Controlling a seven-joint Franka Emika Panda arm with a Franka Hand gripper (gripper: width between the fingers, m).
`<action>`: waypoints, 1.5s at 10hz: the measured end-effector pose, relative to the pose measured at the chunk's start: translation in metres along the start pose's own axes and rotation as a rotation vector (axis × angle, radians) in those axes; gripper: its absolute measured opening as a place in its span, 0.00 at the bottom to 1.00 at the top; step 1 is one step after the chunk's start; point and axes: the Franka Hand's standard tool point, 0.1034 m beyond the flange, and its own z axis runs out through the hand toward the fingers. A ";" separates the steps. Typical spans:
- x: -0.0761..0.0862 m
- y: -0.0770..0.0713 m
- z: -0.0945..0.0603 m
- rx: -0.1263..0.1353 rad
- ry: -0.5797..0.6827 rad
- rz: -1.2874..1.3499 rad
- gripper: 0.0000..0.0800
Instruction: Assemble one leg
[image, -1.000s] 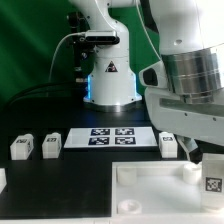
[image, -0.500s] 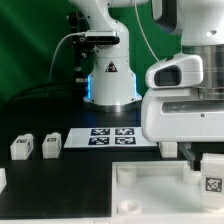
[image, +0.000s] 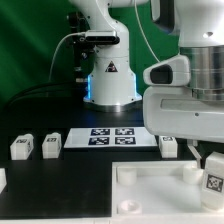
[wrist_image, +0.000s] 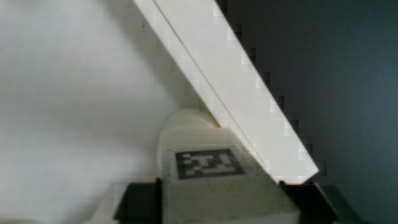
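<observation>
White plastic, tagged in black and white: the leg (image: 213, 181) stands upright at the exterior view's right edge, over the front right corner of the tabletop (image: 150, 192). Whether its foot sits in a corner socket cannot be told. The gripper (image: 209, 161) hangs straight above it, its bulky white body filling the upper right of that view.

From the wrist view, the leg (wrist_image: 210, 150) shows its tag face between two dark fingers (wrist_image: 139, 200), which lie against its sides, so the gripper (wrist_image: 222, 198) pinches the leg. A thick white edge of the tabletop (wrist_image: 214, 80) crosses that picture slantwise, just beside the leg.

Three spare legs (image: 21, 147) stand on the black table (image: 60, 175), two to the exterior view's left of the marker board (image: 112, 138) and one to its right. The robot base (image: 110, 80) rises behind the board.
</observation>
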 end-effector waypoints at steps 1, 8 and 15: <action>0.003 0.001 0.000 0.030 -0.017 0.180 0.39; 0.001 0.005 0.004 0.162 -0.086 0.800 0.37; 0.006 0.004 0.004 0.136 0.005 0.031 0.80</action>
